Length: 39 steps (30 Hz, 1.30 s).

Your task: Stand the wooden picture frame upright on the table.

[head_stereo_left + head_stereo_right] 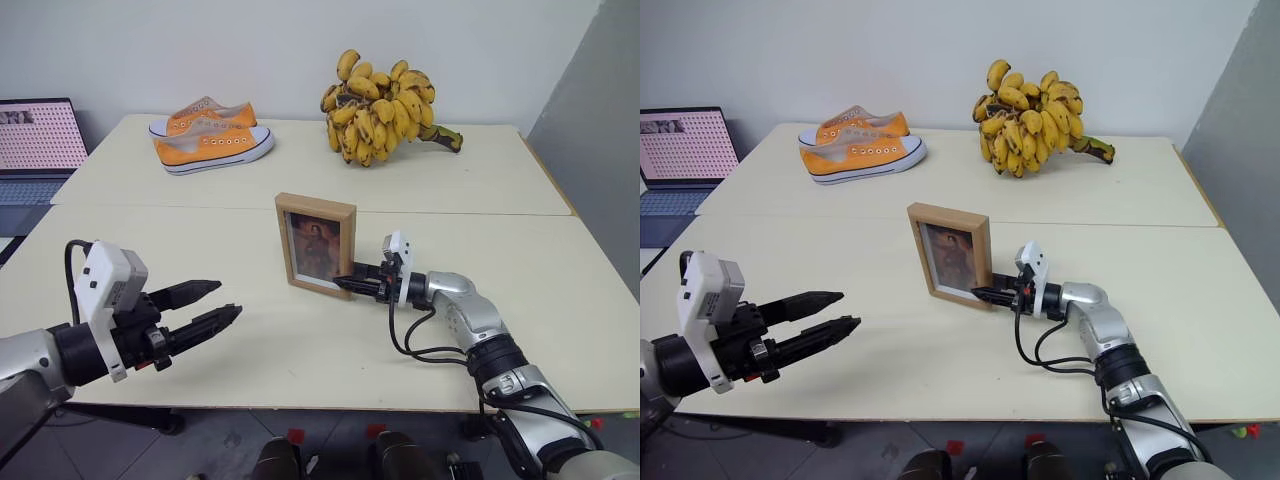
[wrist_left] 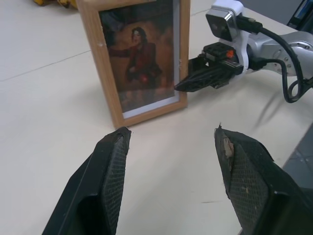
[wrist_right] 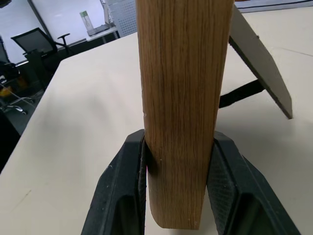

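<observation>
- The right pincer (image 1: 345, 283) is gripping the wooden picture frame (image 1: 316, 244) by the lower part of its side edge, fingers (image 3: 122, 196) pressing on the front and back faces of the light-wood border.
- The frame is standing upright on the table (image 1: 300, 350) right at the tip of that pincer, its dark portrait facing the robot; the right wrist view is showing the back stand swung out behind the frame, its foot appearing to rest on the tabletop.
- The left pincer (image 1: 205, 305) is hovering partly open and holding nothing, well apart from the frame and pointing toward it.
- Far beyond both pincers, a pair of orange sneakers (image 1: 210, 135) and a bunch of bananas (image 1: 385, 110) are lying at the back of the table; a laptop (image 1: 35, 145) is sitting off beside the table.
- The step in hand looks like the final placement: the frame appears set down, though the grip is not yet released.
- The next move likely calls for opening the right fingers gently and drawing straight back along the table, so the frame is not nudged off its stand.
</observation>
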{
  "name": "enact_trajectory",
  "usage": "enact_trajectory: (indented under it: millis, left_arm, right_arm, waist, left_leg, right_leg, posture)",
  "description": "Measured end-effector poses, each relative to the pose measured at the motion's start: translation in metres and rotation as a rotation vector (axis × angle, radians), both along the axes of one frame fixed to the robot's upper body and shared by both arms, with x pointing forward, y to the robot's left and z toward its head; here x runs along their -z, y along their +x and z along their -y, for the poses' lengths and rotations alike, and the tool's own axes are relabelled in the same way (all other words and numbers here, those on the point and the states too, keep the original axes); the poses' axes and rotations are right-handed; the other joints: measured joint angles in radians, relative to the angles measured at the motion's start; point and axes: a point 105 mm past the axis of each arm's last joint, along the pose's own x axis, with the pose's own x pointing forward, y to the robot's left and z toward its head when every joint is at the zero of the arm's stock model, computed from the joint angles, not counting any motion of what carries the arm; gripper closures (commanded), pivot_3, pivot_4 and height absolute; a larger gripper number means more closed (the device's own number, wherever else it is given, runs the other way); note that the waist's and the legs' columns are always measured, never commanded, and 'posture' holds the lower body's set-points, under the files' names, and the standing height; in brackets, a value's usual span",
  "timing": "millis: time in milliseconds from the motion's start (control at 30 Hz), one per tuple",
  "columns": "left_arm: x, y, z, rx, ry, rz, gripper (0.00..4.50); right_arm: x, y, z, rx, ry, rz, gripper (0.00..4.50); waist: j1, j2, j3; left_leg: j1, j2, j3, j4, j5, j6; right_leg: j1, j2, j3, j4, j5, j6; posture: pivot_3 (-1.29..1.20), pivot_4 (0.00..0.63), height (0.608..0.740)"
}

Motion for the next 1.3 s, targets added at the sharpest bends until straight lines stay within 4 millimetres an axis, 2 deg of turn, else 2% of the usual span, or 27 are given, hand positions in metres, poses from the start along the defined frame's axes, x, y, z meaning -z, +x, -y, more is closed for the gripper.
enact_trajectory:
  millis: [433,700,800,1000,1133,1200,1300]
  left_arm:
    - [-0.015,0.007,0.001,0.002,-0.005,0.066,1.56]
    - [-0.017,0.012,0.004,0.015,-0.014,0.071,1.52]
    - [-0.017,0.014,0.008,0.031,-0.02,0.071,1.52]
    - [-0.011,0.022,0.015,0.036,-0.068,0.057,1.52]
    - [-0.004,0.034,0.02,0.023,-0.091,0.068,1.52]
    - [-0.004,0.038,0.02,0.018,-0.101,0.077,1.52]
    - [-0.01,0.046,0.022,0.024,-0.105,0.104,1.52]
  right_arm:
    - [0.013,-0.007,0.003,0.033,0.017,-0.04,2.98]
    - [0.017,-0.001,0.007,0.087,-0.025,-0.024,1.27]
    - [0.018,0.001,0.011,0.106,-0.063,0.012,1.27]
    - [0.013,0.002,0.036,0.144,-0.194,0.135,1.27]
    - [0.016,-0.019,0.087,0.175,-0.375,0.172,1.27]
    - [0.005,-0.026,0.102,0.197,-0.404,0.18,1.27]
    - [-0.029,-0.035,0.11,0.221,-0.395,0.245,1.27]
  waist:
    - [-0.003,0.0,0.0]
    - [-0.003,0.0,0.0]
    - [-0.002,0.0,0.0]
    - [0.001,0.0,0.0]
    - [0.024,0.001,0.001]
    - [0.025,0.002,0.001]
    - [0.016,0.001,0.001]
  left_leg:
    - [0.0,0.0,0.0,-0.003,0.0,0.0]
    - [0.0,0.0,0.001,-0.006,0.0,0.0]
    - [0.0,0.0,0.001,-0.007,0.0,0.0]
    - [0.0,0.0,0.001,-0.008,0.0,0.0]
    - [-0.001,-0.001,0.001,-0.009,0.0,0.0]
    - [-0.001,-0.001,0.001,-0.009,0.0,0.0]
    - [0.001,0.0,0.001,-0.009,0.0,0.0]
  right_leg:
    - [0.0,0.0,0.0,-0.002,0.0,0.0]
    - [0.0,0.0,0.0,-0.004,0.0,0.001]
    - [0.0,0.0,0.0,-0.006,0.0,0.001]
    - [0.001,-0.001,0.0,-0.009,0.0,0.001]
    - [0.0,-0.002,0.0,-0.01,0.0,0.001]
    - [0.0,-0.001,0.0,-0.009,0.0,0.001]
    - [0.001,0.0,0.001,-0.009,-0.001,0.002]
  posture:
    - [0.0,0.15,0.74]
    - [0.0,0.15,0.74]
    - [0.0,0.15,0.74]
    - [0.0,0.15,0.74]
    - [0.0,0.15,0.74]
    - [0.0,0.15,0.74]
    - [0.0,0.15,0.74]
